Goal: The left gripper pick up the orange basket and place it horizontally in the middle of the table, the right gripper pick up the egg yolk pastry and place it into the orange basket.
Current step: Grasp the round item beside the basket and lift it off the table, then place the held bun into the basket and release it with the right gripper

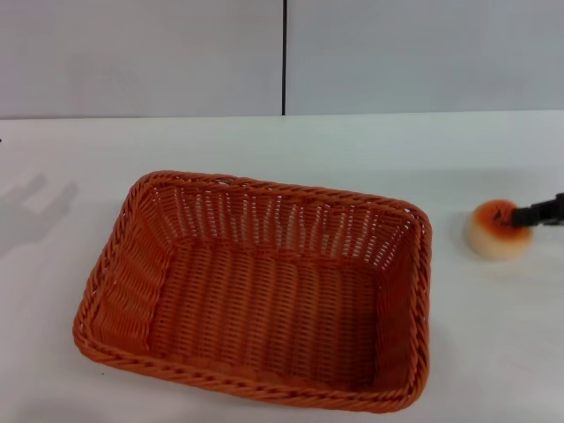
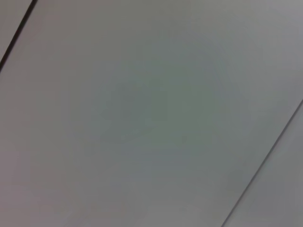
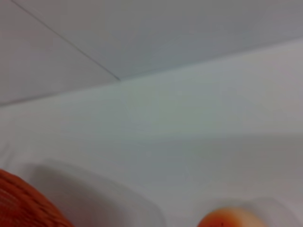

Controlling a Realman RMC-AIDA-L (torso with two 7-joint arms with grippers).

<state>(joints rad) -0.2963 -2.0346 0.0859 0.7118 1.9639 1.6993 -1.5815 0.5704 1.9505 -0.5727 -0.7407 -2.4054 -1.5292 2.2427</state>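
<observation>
The orange basket [image 1: 264, 291] lies empty in the middle of the white table [image 1: 291, 145], its long side running left to right. Its corner [image 3: 23, 203] shows in the right wrist view. The egg yolk pastry [image 1: 495, 231] is held in my right gripper to the right of the basket, apart from it, and its top [image 3: 229, 218] is also in the right wrist view. My right gripper [image 1: 529, 215] comes in from the right edge, its black tip at the pastry's upper right side. My left gripper is out of view; its wrist camera faces only the grey wall.
A grey panelled wall [image 1: 141, 53] with a dark vertical seam backs the table. An arm's shadow [image 1: 35, 207] falls on the far left of the tabletop. Bare white surface lies behind the basket and around the pastry.
</observation>
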